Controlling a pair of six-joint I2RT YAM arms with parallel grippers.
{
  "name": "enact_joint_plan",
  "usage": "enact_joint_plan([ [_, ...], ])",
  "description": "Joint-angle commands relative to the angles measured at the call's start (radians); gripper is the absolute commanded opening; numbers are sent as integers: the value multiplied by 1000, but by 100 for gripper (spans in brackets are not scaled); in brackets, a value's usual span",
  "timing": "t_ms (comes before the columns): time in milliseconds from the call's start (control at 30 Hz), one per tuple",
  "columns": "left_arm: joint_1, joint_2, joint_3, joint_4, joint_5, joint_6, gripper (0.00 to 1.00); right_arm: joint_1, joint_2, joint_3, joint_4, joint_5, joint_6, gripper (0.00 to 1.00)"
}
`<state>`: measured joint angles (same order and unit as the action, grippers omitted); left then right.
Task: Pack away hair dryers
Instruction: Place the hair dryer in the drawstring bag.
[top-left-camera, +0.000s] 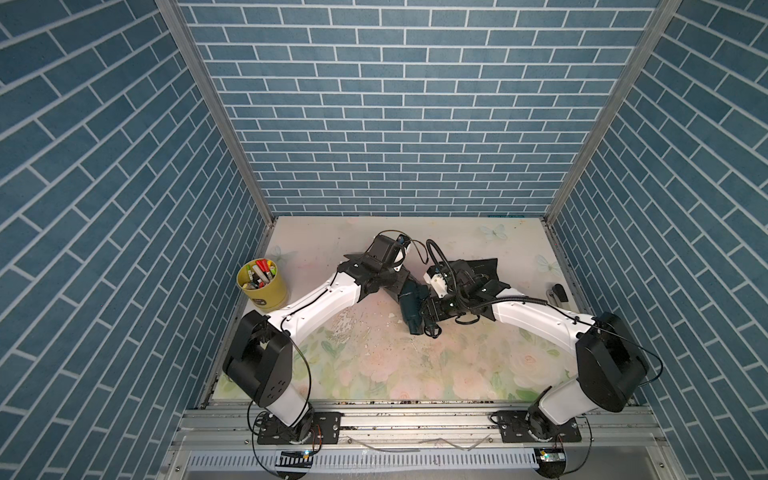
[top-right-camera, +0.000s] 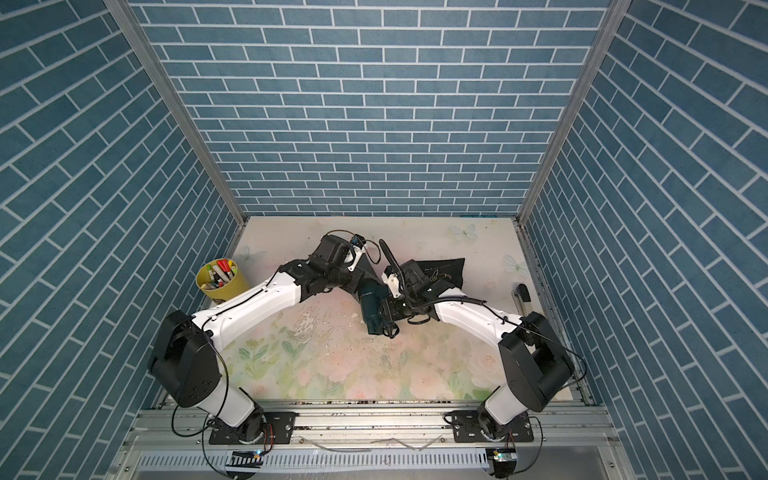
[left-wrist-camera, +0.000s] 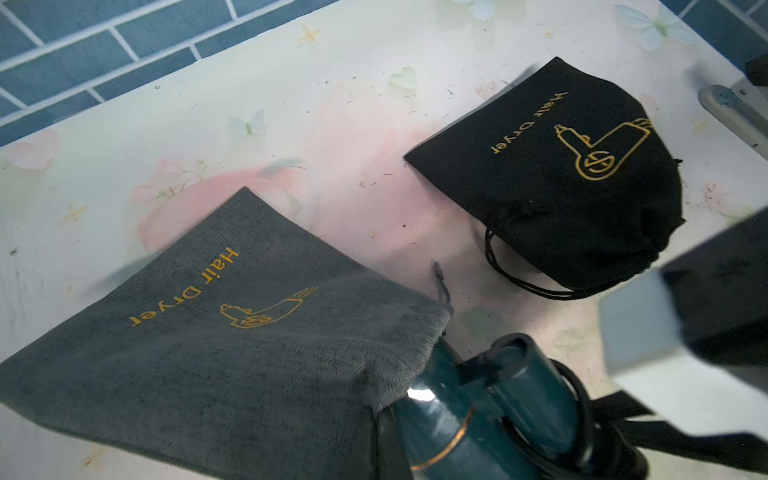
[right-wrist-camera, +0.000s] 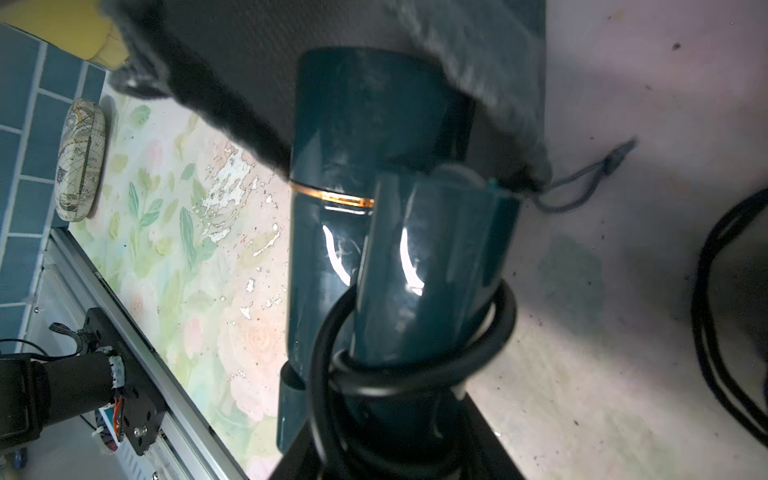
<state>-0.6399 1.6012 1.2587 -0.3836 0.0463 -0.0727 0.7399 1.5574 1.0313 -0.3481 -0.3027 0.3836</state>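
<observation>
Partly, glossy teal hair dryer (right-wrist-camera: 374, 232) sits inside coarse-woven grey pouch (left-wrist-camera: 208, 353)

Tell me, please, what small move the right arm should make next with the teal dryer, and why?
Probably push the teal hair dryer a little deeper into the grey pouch. Only its nose is under the pouch's mouth; the folded handle and coiled cord lie mostly outside, and the right claw grips its rear end.
</observation>
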Motion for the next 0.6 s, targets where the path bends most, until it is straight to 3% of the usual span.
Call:
enact_joint_plan([
  [0, -23, 6, 14, 38, 9, 2, 0, 8, 21, 59, -25, 15, -58, 0],
  [567, -93, -35, -50, 197, 9, -29, 0, 12, 59, 142, -60, 14, -82, 0],
])
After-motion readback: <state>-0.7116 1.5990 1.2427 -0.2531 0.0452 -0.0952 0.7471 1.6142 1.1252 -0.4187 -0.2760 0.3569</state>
